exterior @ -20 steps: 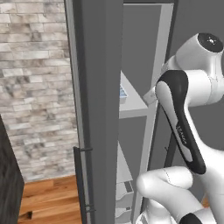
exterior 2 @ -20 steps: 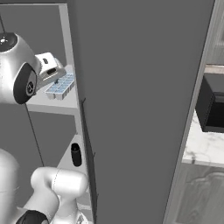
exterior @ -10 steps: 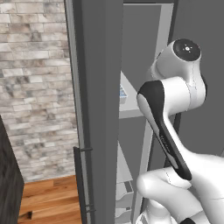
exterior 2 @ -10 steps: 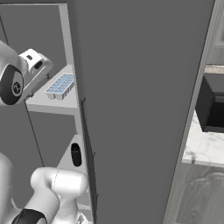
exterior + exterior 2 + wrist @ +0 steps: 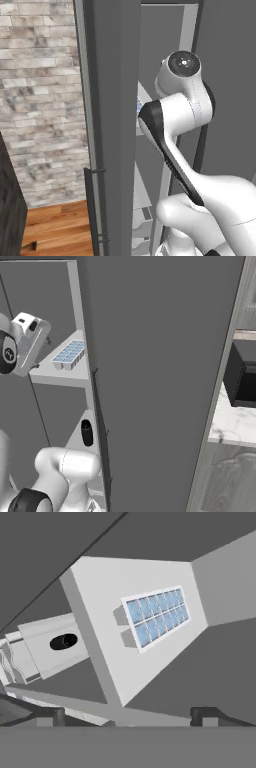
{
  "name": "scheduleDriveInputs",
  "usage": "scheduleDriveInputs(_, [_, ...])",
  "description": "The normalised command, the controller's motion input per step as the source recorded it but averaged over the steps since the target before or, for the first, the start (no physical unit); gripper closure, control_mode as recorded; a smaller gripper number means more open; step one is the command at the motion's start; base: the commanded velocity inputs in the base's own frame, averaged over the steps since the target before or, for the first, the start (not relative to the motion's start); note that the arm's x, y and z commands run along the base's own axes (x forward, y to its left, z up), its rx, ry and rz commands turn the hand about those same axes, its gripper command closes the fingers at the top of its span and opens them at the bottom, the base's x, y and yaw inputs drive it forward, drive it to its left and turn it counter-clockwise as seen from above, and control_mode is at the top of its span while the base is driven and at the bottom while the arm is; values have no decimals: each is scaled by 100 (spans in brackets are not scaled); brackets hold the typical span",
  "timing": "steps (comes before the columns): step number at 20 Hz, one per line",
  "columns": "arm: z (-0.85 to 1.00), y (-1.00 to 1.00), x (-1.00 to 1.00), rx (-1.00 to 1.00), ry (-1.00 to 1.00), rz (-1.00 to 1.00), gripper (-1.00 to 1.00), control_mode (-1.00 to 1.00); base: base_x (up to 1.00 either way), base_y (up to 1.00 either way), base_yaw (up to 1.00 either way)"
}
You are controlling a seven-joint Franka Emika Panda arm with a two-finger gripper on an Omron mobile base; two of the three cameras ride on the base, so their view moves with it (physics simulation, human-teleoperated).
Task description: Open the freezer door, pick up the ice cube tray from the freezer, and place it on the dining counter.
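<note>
The freezer door (image 5: 112, 125) stands swung open, seen edge-on, its bar handle (image 5: 91, 207) low on the left side. Inside the freezer (image 5: 45, 301), the ice cube tray (image 5: 69, 354) lies flat on a white shelf (image 5: 55, 376). In the hand view the ice cube tray (image 5: 155, 617) shows as a white frame with two rows of pale blue cells, ahead of my gripper (image 5: 129, 716) and apart from it. The fingertips (image 5: 52, 714) stand wide apart, open and empty. My gripper (image 5: 42, 353) hovers left of the tray at shelf height. The dining counter is out of view.
The twin door panel (image 5: 160, 381) stays closed to the right of the opening, its handle (image 5: 100, 421) on the left edge. A dark cylinder (image 5: 86, 432) rests on a lower shelf. A black appliance (image 5: 245, 376) sits on a marble wall counter (image 5: 232, 428). Brick wall (image 5: 40, 100) stands at left.
The arm has swung left toward the freezer opening, and the hand has drifted left in the right base view. The jaws have stayed open. The tray has not moved.
</note>
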Motion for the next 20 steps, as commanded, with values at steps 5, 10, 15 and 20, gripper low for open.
scheduleDriveInputs(5, [-7,0,7,-13,3,17,-100,-100,0,0,0])
scheduleDriveInputs(10, [-32,0,6,-5,1,20,-100,-100,0,0,0])
scheduleDriveInputs(15, [-35,2,25,-7,0,11,-100,-100,0,0,0])
scheduleDriveInputs(20, [-8,5,45,-3,0,0,-100,-100,0,0,0])
